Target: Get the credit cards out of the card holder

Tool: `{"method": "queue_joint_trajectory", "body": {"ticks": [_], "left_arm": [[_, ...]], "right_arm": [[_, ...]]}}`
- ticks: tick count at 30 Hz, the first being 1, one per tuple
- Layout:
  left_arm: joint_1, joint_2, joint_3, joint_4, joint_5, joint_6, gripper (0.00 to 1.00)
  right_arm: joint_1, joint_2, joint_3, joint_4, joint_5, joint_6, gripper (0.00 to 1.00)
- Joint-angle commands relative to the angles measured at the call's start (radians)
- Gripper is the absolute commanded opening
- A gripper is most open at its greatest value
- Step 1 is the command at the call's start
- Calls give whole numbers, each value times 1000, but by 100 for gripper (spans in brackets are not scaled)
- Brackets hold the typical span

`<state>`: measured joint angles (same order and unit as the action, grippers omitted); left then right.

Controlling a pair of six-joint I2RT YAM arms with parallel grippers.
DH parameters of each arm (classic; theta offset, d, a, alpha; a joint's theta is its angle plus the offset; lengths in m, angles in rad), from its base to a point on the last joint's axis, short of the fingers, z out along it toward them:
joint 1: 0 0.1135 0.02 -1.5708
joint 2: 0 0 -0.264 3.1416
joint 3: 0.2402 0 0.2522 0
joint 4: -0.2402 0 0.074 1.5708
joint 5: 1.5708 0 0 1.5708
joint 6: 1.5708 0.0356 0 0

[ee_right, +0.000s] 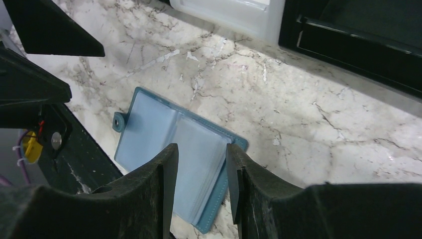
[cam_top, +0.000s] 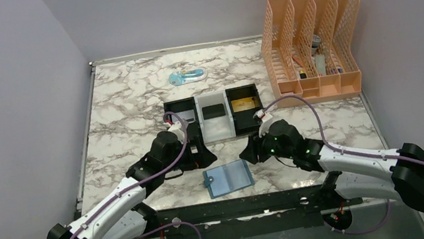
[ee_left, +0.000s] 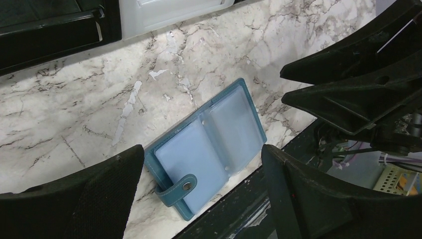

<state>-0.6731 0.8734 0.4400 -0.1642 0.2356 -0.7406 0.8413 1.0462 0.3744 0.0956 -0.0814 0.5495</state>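
The teal-blue card holder lies open near the table's front edge, showing its paler blue sleeves and snap strap. I see no card in the visible sleeves. My left gripper hovers just left of and behind it, jaws wide open with nothing between them. Just right of the holder is my right gripper, its jaws partly open and empty, with the holder visible below the gap. A gold card and a dark card lie in the tray.
The black-and-white three-compartment tray stands just behind both grippers. A peach file rack with small items is at the back right. A small blue-and-white object lies at the back centre. A black rail runs along the table's front edge.
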Motion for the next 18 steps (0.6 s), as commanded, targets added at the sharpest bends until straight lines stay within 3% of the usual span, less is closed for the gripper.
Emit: {"method": "queue_joint_trajectory", "body": {"ticks": [1, 8, 18], "left_arm": [[-14, 12, -1, 22, -40, 20, 89], [-37, 50, 0, 21, -50, 26, 79], [-172, 92, -10, 20, -98, -1, 63]], "right_arm": [[2, 46, 15, 70, -80, 18, 41], [2, 130, 77, -28, -16, 9, 33], [2, 197, 65, -53, -169, 32, 33]]}}
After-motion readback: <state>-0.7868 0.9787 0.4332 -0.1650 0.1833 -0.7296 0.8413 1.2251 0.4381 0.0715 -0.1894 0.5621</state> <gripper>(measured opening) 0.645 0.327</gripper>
